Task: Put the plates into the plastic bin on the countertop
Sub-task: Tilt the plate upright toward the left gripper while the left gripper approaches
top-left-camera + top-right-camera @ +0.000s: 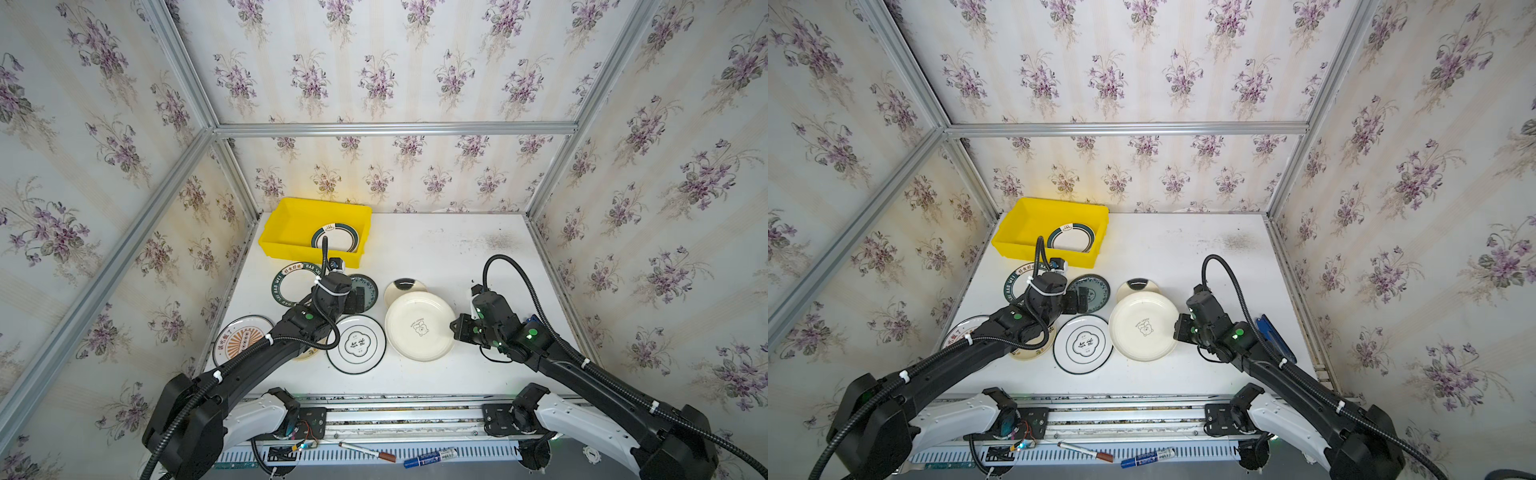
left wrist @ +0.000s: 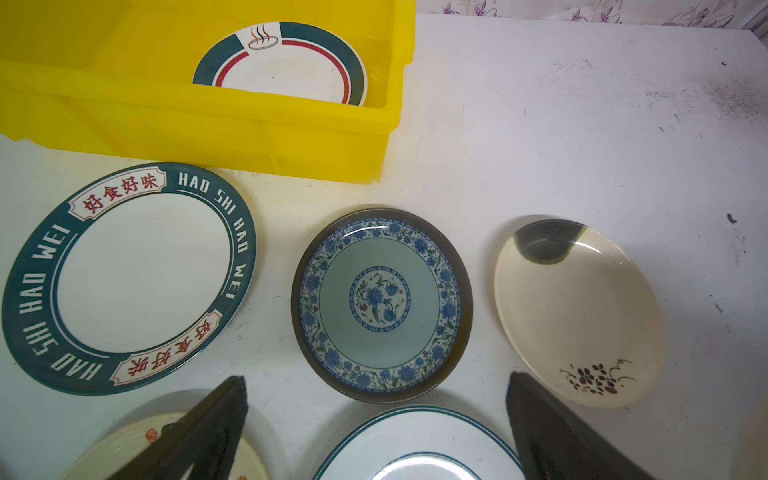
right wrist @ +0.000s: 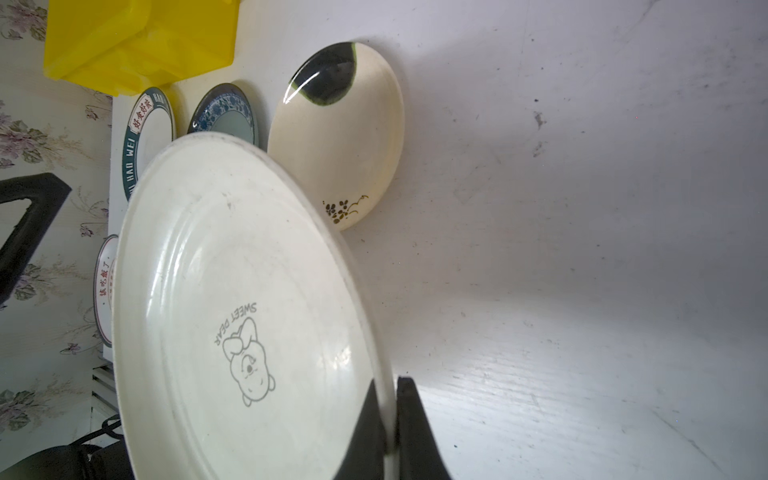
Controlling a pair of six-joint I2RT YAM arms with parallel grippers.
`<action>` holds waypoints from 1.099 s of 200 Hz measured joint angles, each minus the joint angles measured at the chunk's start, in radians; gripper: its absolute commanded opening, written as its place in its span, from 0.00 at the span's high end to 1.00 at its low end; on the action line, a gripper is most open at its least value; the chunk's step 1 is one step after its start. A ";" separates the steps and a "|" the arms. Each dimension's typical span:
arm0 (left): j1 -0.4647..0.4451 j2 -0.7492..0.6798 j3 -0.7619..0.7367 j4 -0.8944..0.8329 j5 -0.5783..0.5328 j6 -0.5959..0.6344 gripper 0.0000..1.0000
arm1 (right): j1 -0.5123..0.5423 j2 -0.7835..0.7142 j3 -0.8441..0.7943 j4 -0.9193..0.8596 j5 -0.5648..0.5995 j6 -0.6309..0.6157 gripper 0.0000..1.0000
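The yellow plastic bin [image 1: 286,210] [image 2: 249,137] stands at the countertop's [image 1: 436,249] back left, with one green-rimmed plate [image 1: 335,237] [image 2: 286,62] in it. My right gripper [image 1: 455,326] [image 3: 388,384] is shut on the right rim of the cream bear plate [image 1: 419,326] [image 3: 232,291], which is tilted up. My left gripper [image 1: 357,297] [image 2: 376,380] hangs open over the teal patterned plate [image 2: 380,305], holding nothing. Around it lie the lettered green-rimmed plate [image 2: 129,278], a cream plate with a dark patch [image 2: 577,307], a thin-rimmed white plate [image 1: 356,344] and the orange sunburst plate [image 1: 239,338].
Another cream plate [image 1: 309,353] lies mostly under the left arm. Aluminium rails and wallpapered walls close in the countertop on three sides. Two markers [image 1: 430,457] [image 1: 365,451] lie on the front rail. A blue object [image 1: 1275,338] sits by the right arm.
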 measured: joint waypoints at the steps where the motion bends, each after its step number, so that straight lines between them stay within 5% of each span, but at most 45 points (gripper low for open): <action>1: -0.001 0.000 0.000 0.000 -0.002 0.000 0.00 | 0.000 0.000 0.001 0.000 0.000 0.000 1.00; 124: -0.066 0.048 0.053 -0.054 -0.157 0.023 0.00 | 0.000 0.052 0.118 -0.030 -0.015 -0.045 1.00; 220: -0.070 0.047 0.045 -0.015 0.002 0.024 0.00 | 0.000 0.125 0.136 0.044 -0.057 -0.057 1.00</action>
